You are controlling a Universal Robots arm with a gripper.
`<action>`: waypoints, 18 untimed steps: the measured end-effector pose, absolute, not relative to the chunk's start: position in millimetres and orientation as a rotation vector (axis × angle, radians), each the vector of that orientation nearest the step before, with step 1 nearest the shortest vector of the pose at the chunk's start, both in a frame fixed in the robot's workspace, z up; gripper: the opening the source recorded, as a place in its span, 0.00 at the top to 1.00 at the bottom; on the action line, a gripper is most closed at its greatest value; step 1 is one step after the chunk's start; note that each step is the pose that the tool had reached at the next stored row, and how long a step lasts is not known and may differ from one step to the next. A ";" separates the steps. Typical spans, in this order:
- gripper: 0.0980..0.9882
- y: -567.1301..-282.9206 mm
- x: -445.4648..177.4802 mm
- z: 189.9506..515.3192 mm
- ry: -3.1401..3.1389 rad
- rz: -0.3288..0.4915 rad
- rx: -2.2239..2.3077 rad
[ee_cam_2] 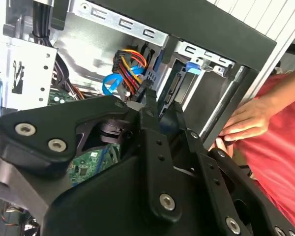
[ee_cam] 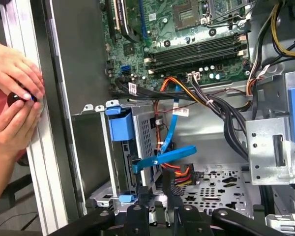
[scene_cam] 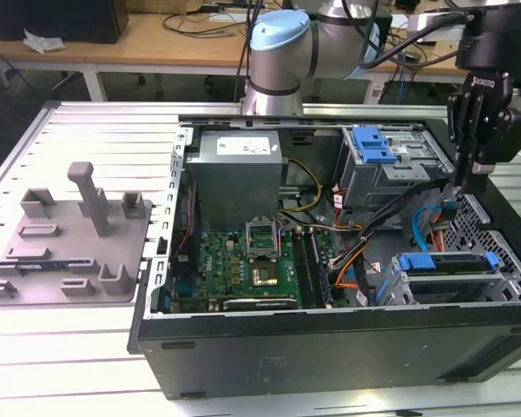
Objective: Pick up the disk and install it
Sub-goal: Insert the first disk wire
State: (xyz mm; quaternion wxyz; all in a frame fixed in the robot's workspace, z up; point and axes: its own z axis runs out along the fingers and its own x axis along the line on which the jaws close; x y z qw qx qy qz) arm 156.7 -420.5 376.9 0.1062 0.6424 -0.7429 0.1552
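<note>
The black gripper (ee_cam_2: 165, 110) hangs over the open computer case (scene_cam: 330, 347), at the exterior view's right, and its jaws are partly open. The disk (scene_cam: 447, 264) sits in the metal drive cage (scene_cam: 511, 280) inside the case, near the gripper. A person's hands are at the table's edge.

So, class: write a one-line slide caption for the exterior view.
The arm's gripper hangs over the drive cages at the exterior view's right of an open computer case, motherboard exposed.
</note>
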 end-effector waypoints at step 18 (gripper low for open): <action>0.78 -410.9 163.3 353.1 -2.202 0.439 1.811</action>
